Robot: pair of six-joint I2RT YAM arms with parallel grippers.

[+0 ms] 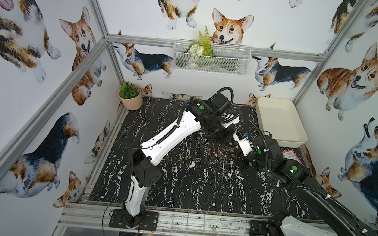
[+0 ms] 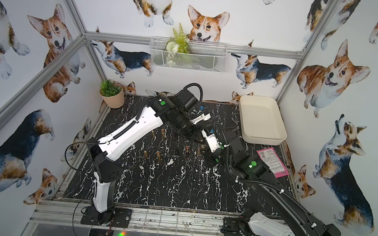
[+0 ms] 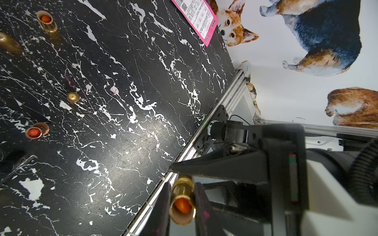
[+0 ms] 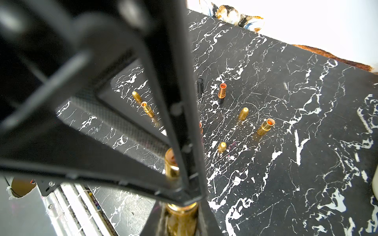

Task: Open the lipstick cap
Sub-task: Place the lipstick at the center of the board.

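A gold lipstick (image 3: 182, 204) is held above the table between both grippers. My left gripper (image 3: 182, 190) is shut on its upper sleeve, one finger against each side. The end facing that wrist camera is open and shows the orange-red stick; no cap sits on it. My right gripper (image 4: 181, 212) is shut on the gold lower part, and the open top of the lipstick (image 4: 171, 169) pokes out past the left gripper's crossing finger (image 4: 180, 122). In both top views the two grippers meet over the right middle of the table (image 1: 232, 150) (image 2: 200, 146).
Several open lipsticks (image 4: 266, 126) (image 4: 147, 109) (image 4: 222, 91) and gold caps (image 4: 243, 113) (image 4: 222, 147) stand on the black marble table (image 1: 187, 183). A white tray (image 1: 279, 121) is at the back right, a pink paper (image 2: 272, 162) beside it, and a potted plant (image 1: 129, 97) at the back left.
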